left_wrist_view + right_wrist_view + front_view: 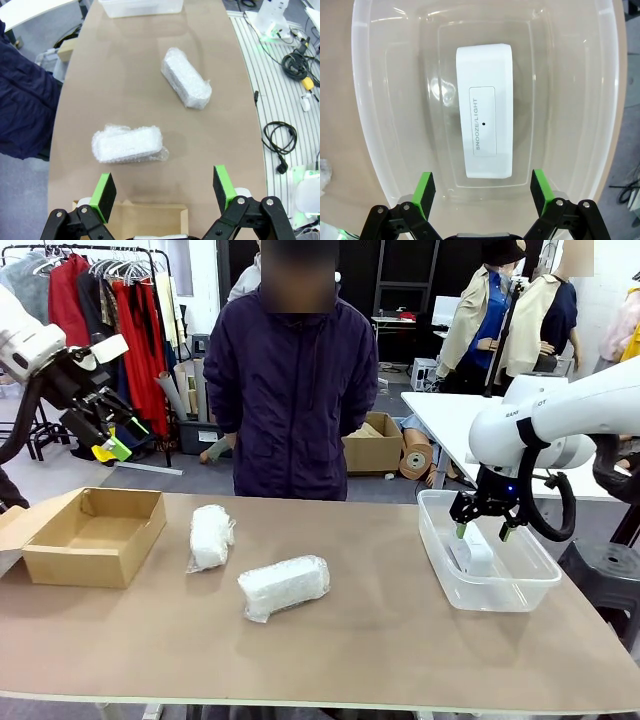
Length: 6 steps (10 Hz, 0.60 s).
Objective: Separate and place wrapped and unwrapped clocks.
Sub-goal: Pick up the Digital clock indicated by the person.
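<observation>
Two bubble-wrapped clocks lie on the brown table: one [211,536] [128,144] nearer the cardboard box, the other [284,586] [186,78] toward the middle front. The bare white clock [484,110] [473,552], marked SNOOZE/LIGHT, lies flat on the floor of the clear plastic tub [437,538] [370,100]. My right gripper [481,531] [483,187] hangs open just above that tub, its fingers apart from the clock and holding nothing. My left gripper [113,445] [166,191] is open and empty, raised high at the left above the box.
An open brown cardboard box [90,536] [145,220] sits at the table's left end. A person in a dark jacket [290,380] stands at the far edge, hands behind the back. Cables and gear [287,65] lie beyond the table's near edge in the left wrist view.
</observation>
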Available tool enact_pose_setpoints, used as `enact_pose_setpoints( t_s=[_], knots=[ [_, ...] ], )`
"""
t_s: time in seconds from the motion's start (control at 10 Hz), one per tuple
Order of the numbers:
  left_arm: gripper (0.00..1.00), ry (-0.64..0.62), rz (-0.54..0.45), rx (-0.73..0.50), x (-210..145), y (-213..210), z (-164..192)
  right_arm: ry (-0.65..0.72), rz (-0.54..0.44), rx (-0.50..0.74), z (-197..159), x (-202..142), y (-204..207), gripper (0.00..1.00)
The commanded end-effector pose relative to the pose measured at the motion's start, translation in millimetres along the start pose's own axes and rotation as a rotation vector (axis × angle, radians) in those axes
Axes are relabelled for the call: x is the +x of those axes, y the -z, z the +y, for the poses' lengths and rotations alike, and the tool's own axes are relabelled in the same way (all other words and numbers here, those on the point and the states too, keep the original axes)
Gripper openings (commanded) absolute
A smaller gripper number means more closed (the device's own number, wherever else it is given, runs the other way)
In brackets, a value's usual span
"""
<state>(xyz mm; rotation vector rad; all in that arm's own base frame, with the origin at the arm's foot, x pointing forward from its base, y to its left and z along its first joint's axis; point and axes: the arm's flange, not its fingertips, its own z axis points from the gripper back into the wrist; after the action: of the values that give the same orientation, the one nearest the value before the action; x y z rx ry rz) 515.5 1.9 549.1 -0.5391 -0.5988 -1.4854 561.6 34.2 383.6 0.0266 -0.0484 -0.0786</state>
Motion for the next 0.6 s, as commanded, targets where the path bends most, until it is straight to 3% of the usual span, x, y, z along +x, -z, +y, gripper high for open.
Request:
enact_pose_setpoints(
  t_s=[0.0,0.1,0.4,0.5],
  knots=[
    [1.0,0.005,-0.001,0.0,1.1,-1.5,-2.2,-0.007,-0.014,-0.007,0.2,0.0,-0.7,1.0],
    [1.0,0.005,-0.001,0.0,1.1,-1.5,-2.2,0.0,0.0,0.0,0.0,0.0,0.0,1.0],
    [1.0,0.005,-0.001,0.0,1.1,-1.5,-2.2,-0.282,-0.106,0.002,-10.0,-5.1,-50.6,1.0],
    [1.0,0.005,-0.001,0.0,1.1,-1.5,-2.2,-0.459,-0.1,-0.008,-13.9,-10.2,-75.5,1.0]
  ],
)
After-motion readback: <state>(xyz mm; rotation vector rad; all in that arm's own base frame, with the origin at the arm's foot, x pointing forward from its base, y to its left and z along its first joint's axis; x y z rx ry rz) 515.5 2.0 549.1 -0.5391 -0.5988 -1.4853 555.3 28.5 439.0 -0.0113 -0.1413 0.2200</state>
